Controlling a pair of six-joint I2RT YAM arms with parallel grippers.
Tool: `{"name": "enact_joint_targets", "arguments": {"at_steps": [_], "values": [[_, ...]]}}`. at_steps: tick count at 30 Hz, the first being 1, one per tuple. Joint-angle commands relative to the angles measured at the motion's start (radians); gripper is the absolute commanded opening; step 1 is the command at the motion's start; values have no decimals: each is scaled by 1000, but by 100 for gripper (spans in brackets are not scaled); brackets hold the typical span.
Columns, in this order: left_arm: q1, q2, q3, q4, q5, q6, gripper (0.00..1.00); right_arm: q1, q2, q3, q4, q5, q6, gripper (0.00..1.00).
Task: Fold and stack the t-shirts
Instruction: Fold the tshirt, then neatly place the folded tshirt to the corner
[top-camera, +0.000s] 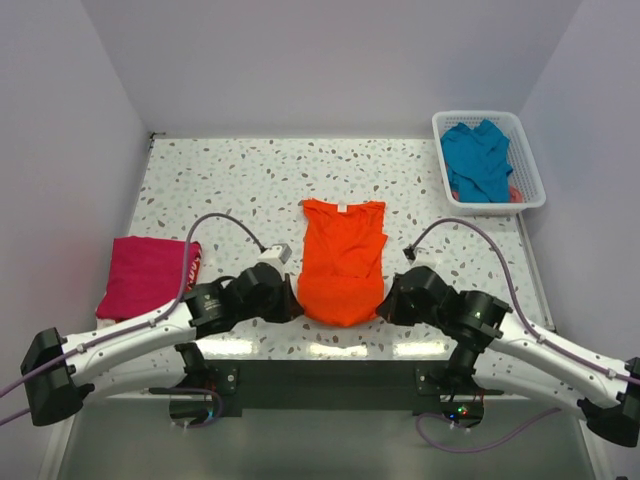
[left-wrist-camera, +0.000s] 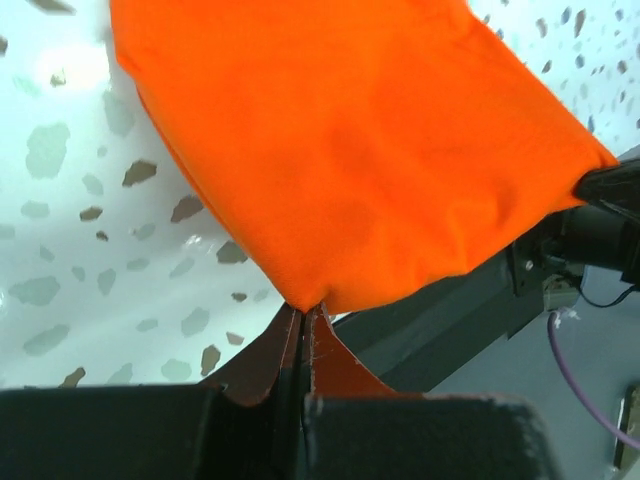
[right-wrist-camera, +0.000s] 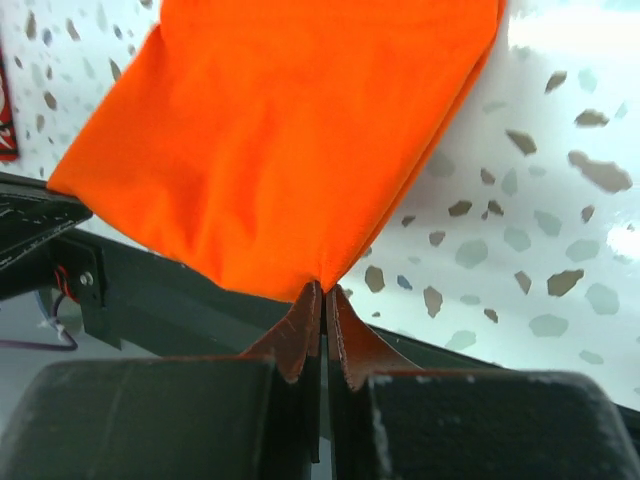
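Note:
An orange t-shirt (top-camera: 342, 260) lies on the speckled table (top-camera: 240, 180), sleeves folded in, collar at the far end. My left gripper (top-camera: 297, 297) is shut on its near left hem corner; in the left wrist view the orange cloth (left-wrist-camera: 360, 150) is pinched at my left gripper's tips (left-wrist-camera: 305, 310). Shut on the near right hem corner is my right gripper (top-camera: 383, 300), seen pinching the orange cloth (right-wrist-camera: 290, 140) at my right gripper's tips (right-wrist-camera: 324, 290). A folded magenta t-shirt (top-camera: 145, 272) rests at the left. A teal t-shirt (top-camera: 478, 160) lies in the basket.
The white lattice basket (top-camera: 530, 170) stands at the table's far right corner, with something reddish under the teal cloth. The table's dark front edge (top-camera: 320, 375) runs just on the near side of both grippers. White walls close in the table on three sides.

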Motion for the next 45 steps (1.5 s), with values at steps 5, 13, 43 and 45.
{"name": "enact_joint_targets", "arguments": {"at_steps": [5, 13, 43, 45], "values": [[50, 115, 225, 13, -68, 110, 0, -19, 139, 225, -49, 169, -130, 0], [298, 313, 406, 162, 33, 233, 0, -385, 360, 437, 94, -18, -342, 0], [596, 918, 716, 277, 162, 334, 77, -662, 1023, 692, 316, -122, -536, 67], [584, 932, 721, 233, 167, 373, 82, -647, 1059, 690, 324, -127, -552, 67]]}}
